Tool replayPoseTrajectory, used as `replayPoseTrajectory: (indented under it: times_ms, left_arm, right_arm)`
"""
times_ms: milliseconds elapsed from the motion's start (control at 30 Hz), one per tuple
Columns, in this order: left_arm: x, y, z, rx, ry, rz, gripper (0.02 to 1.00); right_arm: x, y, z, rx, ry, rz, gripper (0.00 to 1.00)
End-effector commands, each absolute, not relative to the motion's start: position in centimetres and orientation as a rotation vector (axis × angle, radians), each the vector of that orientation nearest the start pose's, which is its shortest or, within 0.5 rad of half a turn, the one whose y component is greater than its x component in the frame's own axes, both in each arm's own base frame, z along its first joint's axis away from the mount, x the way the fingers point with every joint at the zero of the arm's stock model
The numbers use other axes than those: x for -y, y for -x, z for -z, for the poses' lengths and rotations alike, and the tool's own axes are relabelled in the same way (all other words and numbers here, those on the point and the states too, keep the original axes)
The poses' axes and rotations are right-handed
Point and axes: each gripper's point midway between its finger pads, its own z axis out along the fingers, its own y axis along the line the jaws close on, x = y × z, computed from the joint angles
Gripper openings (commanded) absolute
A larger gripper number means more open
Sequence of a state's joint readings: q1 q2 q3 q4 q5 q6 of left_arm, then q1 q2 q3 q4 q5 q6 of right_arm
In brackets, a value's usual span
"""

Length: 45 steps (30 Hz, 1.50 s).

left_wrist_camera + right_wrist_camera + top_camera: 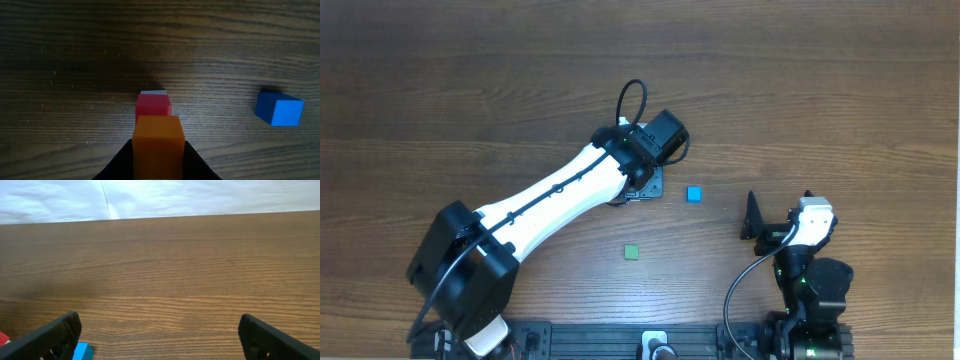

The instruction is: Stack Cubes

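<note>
My left gripper (158,150) is shut on an orange cube (158,142). It holds the cube directly over a red cube (153,105) stacked on a pale cube; I cannot tell whether the two touch. A strip of the pale cube shows at the red cube's far edge. In the top view the left gripper (642,183) hides all three cubes. A blue cube (694,193) (280,110) lies apart on the table to the right of it. A green cube (632,252) lies nearer the arm bases. My right gripper (778,215) (159,325) stands open and holds nothing, to the right of the blue cube (82,351).
The wooden table (820,90) stretches bare beyond the cubes at the back and on both sides. Its far edge meets a white backdrop (200,197) in the right wrist view.
</note>
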State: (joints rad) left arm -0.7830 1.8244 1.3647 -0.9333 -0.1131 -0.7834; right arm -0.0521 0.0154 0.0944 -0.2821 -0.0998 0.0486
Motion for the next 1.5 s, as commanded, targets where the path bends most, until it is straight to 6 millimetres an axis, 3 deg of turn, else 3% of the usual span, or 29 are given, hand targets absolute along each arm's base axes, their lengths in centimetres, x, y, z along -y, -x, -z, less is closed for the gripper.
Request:
replayPoseTrajectory:
  times_ms: [33, 667, 800, 1000, 1033, 1267, 1400, 1500]
  left_arm:
    - [24.4, -28.3, -6.8, -2.932, 0.052, 0.021, 0.106]
    - [24.2, -28.2, -5.2, -2.961, 0.053, -0.025, 0.108]
    - [24.2, -28.2, -5.2, -2.961, 0.053, -0.025, 0.163]
    - [24.2, -28.2, -5.2, -2.961, 0.053, -0.025, 0.417]
    - [24.2, -28.2, -5.2, -2.961, 0.053, -0.025, 0.522]
    - [24.2, -28.3, -5.2, -2.956, 0.068, -0.020, 0.998]
    - [23.9, -29.1, -5.4, -2.943, 0.115, -0.002, 1.000]
    - [23.3, -31.3, -6.6, -2.861, 0.176, 0.032, 0.998]
  right_arm:
    - [-0.5, -23.6, -14.6, -1.770, -0.009, -0.088, 0.991]
    - [-0.5, -23.6, -14.6, -1.770, -0.009, -0.088, 0.993]
    - [-0.5, -23.6, -14.6, -1.770, -0.010, -0.088, 0.993]
    - [-0.5, -23.6, -14.6, -1.770, -0.009, -0.088, 0.991]
    - [-0.5, -23.6, -14.6, -1.770, -0.009, -0.088, 0.993]
    - [-0.5, -23.6, -14.6, -1.770, -0.009, -0.088, 0.993]
    - [-0.5, -23.6, -14.6, -1.770, -0.009, -0.088, 0.993]
    - [-0.5, -23.6, -14.6, -1.770, -0.010, -0.088, 0.991]
